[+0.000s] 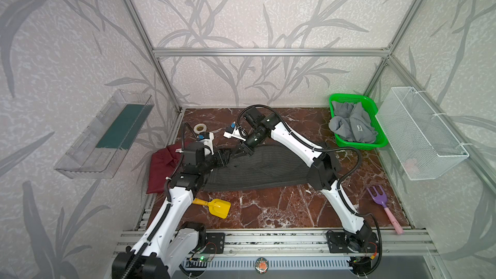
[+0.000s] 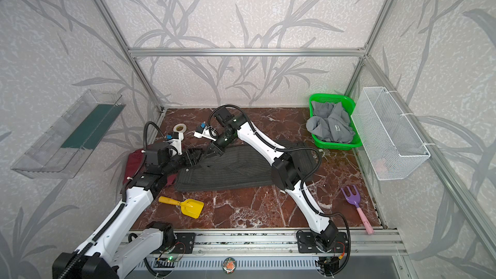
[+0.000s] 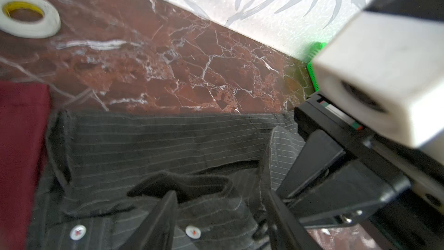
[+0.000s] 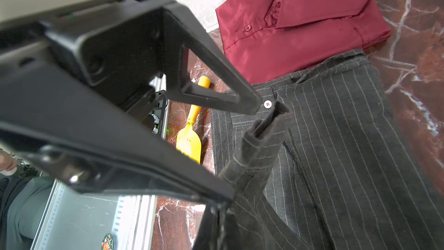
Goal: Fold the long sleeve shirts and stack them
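On the red marble table (image 1: 268, 210), one maroon cloth shirt (image 1: 161, 169) is folded — the right pincer (image 1: 243, 154) pinches the dark striped shirt (image 1: 271, 169), the left pincer (image 1: 226, 156) is spread wide — the crumpled grey shirt (image 1: 351, 126) waits.

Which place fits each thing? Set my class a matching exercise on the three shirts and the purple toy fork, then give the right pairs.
Things:
1. maroon shirt
2. pinstriped shirt
3. light grey shirt
4. purple toy fork

Places:
A. crumpled in the green basket
B. near the front right corner of the table
C. folded at the table's left edge
D. spread out mid-table

Pairs: 1-C, 2-D, 3-A, 4-B
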`<state>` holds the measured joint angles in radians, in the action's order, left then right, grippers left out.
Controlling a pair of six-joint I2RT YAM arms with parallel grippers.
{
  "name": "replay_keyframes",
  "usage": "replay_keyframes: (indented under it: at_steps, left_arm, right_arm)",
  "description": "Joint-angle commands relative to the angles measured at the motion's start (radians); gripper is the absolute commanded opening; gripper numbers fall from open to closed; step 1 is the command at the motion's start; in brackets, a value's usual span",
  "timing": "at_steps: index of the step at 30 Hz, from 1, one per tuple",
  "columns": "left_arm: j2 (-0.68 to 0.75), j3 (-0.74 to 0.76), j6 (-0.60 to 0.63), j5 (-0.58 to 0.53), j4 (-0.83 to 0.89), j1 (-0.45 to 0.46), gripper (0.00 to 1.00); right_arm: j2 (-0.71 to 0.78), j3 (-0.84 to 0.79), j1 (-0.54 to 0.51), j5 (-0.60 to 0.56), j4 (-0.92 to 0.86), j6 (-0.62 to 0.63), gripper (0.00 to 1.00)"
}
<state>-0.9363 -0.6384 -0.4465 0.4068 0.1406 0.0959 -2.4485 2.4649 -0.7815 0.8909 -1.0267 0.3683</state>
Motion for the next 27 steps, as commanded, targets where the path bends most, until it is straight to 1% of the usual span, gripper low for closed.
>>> replay_keyframes:
  at_steps: [1,4,5,6,8,10,11,14,17,19,21,23,24,25,27]
  left_arm:
    - [0.005,-0.005,-0.002,0.052,0.001,-0.006,0.43]
    - [-0.001,-0.008,0.004,0.057,0.021,-0.008,0.34]
    - [-0.005,-0.010,0.009,0.058,0.024,-0.008,0.29]
    - [-0.008,-0.012,0.011,0.058,0.024,-0.007,0.26]
    - [-0.022,-0.020,0.011,0.057,0.033,-0.007,0.24]
    - [-0.039,-0.030,0.017,0.063,0.043,-0.008,0.17]
    - [-0.046,-0.037,0.020,0.061,0.051,-0.008,0.16]
    - [-0.052,-0.044,0.023,0.047,0.059,-0.009,0.16]
    - [-0.038,-0.046,0.024,0.025,0.056,-0.013,0.12]
    - [-0.023,-0.043,0.021,0.009,0.055,-0.020,0.00]
    - [-0.012,-0.045,0.020,-0.015,0.069,-0.021,0.00]
    - [0.008,-0.050,0.015,-0.075,0.096,-0.026,0.00]
    - [0.020,-0.053,0.014,-0.108,0.114,-0.027,0.02]
    - [0.034,-0.056,0.020,-0.152,0.137,-0.030,0.07]
    - [0.066,-0.059,0.028,-0.238,0.175,-0.033,0.27]
  right_arm:
    - [0.050,0.000,0.001,-0.002,-0.031,0.012,0.00]
    - [0.048,0.003,0.002,-0.013,-0.028,0.005,0.00]
    - [0.047,0.005,0.002,-0.017,-0.025,0.002,0.00]
    - [0.047,0.005,0.002,-0.020,-0.024,-0.001,0.00]
    - [0.046,0.008,0.002,-0.017,-0.023,-0.004,0.00]
    - [0.047,0.008,0.002,-0.015,-0.024,-0.006,0.00]
    - [0.048,0.008,0.002,-0.015,-0.024,-0.006,0.00]
    - [0.048,0.009,0.001,-0.010,-0.025,-0.006,0.00]
    - [0.049,0.008,0.001,-0.012,-0.032,-0.002,0.00]
    - [0.047,0.006,0.001,-0.015,-0.035,-0.001,0.00]
    - [0.043,0.005,0.001,-0.018,-0.032,-0.004,0.00]
    - [0.035,0.010,0.000,-0.010,-0.027,-0.008,0.00]
    - [0.030,0.015,-0.001,-0.005,-0.028,-0.009,0.00]
    - [0.026,0.018,-0.001,0.005,-0.028,-0.009,0.00]
    - [0.023,0.024,-0.002,0.008,-0.033,-0.006,0.00]
